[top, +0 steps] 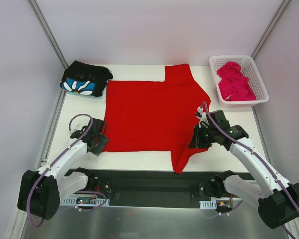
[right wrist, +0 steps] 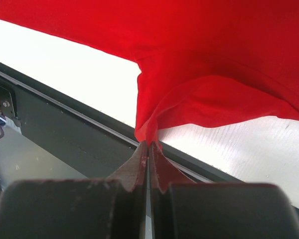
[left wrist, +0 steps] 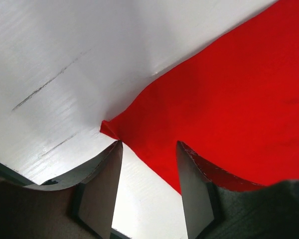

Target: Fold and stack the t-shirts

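Note:
The bright red t-shirt [top: 144, 114] lies spread flat across the middle of the white table [top: 224, 159], one sleeve at the back and one hanging over the front edge. My left gripper [top: 100, 144] is at its front left corner. In the left wrist view this gripper [left wrist: 149, 143] is open, low over the table, with the shirt's [left wrist: 229, 99] edge running between the fingers. My right gripper [top: 195, 142] [right wrist: 149, 143] is shut and empty above the red shirt [right wrist: 214, 50] near the front sleeve. A folded black flower-print t-shirt [top: 84, 79] rests at the back left. A crumpled pink t-shirt [top: 234, 82] sits in the basket.
A white lattice basket [top: 245, 103] stands at the back right corner. A black rail [top: 154, 181] with both arm bases runs along the table's near edge. Grey walls and metal posts close in the table at the left, right and back.

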`<state>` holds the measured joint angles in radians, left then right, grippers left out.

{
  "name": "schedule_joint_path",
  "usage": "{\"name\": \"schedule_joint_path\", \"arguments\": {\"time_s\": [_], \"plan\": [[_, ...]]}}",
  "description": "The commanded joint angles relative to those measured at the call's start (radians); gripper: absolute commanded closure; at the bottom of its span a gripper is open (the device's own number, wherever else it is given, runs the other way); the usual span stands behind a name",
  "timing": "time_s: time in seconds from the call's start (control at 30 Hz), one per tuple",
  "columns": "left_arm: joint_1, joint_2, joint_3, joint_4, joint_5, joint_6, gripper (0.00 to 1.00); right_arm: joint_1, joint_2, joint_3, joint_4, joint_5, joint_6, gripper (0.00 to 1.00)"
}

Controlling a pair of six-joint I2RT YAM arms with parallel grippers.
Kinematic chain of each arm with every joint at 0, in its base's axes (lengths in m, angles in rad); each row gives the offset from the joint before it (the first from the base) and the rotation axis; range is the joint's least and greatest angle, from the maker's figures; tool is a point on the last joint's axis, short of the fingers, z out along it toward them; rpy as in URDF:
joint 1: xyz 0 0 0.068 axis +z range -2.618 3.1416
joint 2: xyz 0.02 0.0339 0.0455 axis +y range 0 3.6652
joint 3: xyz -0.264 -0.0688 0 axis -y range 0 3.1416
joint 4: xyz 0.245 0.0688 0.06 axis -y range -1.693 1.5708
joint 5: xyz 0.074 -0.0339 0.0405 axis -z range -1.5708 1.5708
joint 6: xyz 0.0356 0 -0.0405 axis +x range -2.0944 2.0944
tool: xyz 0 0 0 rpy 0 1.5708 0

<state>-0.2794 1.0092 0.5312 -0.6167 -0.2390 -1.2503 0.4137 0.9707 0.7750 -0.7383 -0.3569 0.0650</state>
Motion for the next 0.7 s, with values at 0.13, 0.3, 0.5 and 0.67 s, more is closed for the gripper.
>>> {"name": "schedule_joint_path", "arguments": {"time_s": [0.13, 0.3, 0.5, 0.67], "plan": [[0.022, 0.012, -0.059, 0.035, 0.018, -0.009, 0.52, -0.012, -0.009, 0.017, -0.003, -0.016, -0.013, 0.99], [0.026, -0.014, -0.074, 0.035, 0.027, -0.003, 0.54, -0.015, 0.000, 0.021, -0.003, -0.017, -0.014, 0.99], [0.057, -0.018, -0.076, 0.038, 0.027, 0.031, 0.88, -0.016, 0.014, 0.035, -0.001, -0.017, -0.014, 0.99], [0.089, -0.023, -0.074, 0.040, 0.044, 0.074, 1.00, -0.019, 0.017, 0.036, -0.004, -0.005, -0.011, 0.99]]}}
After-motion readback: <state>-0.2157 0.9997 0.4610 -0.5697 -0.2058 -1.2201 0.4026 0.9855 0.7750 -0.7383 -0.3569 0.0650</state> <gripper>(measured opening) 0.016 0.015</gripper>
